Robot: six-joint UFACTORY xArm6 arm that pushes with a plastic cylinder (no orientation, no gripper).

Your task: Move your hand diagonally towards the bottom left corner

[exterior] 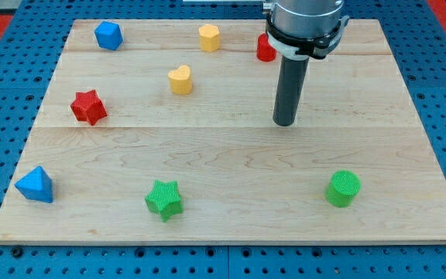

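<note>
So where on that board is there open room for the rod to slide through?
Widest bare patch: the middle, between my tip, red star, green star and green cylinder. The view's right side is bare too. Crowded: the top edge, with blue block, yellow blocks, red block.

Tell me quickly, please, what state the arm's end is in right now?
My tip: a bare rod with no jaws, holding nothing, touching no block; it rests on the board below the red block.
</note>
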